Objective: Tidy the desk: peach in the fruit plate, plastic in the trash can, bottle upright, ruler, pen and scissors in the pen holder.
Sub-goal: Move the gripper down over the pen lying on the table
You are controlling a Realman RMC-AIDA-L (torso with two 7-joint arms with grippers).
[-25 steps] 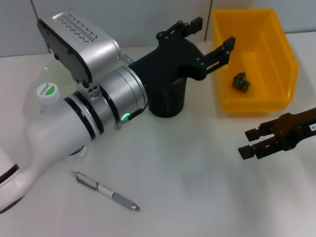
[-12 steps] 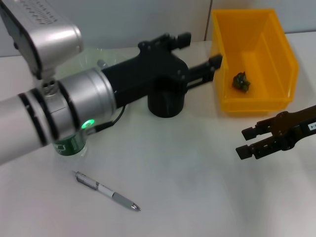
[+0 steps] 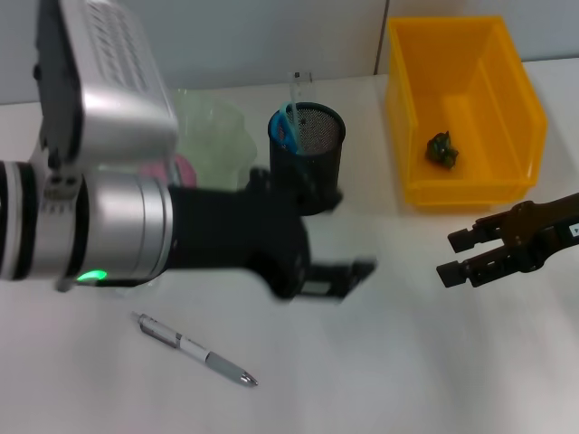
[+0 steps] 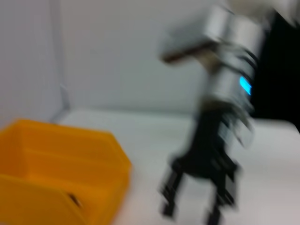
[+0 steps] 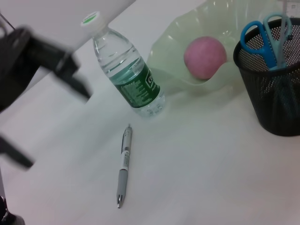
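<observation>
1 pen [image 3: 196, 349] on desk; 1 scissors [image 5: 267, 33] in holder; both tools open, empty.

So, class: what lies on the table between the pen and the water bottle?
Nothing: in the right wrist view the table is bare between the pen and the upright water bottle; the pen's top end points toward the bottle's base.

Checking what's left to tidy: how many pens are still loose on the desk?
1: the pen lies flat on the table, near the upright bottle, outside the pen holder. The left arm could hide others.
</observation>
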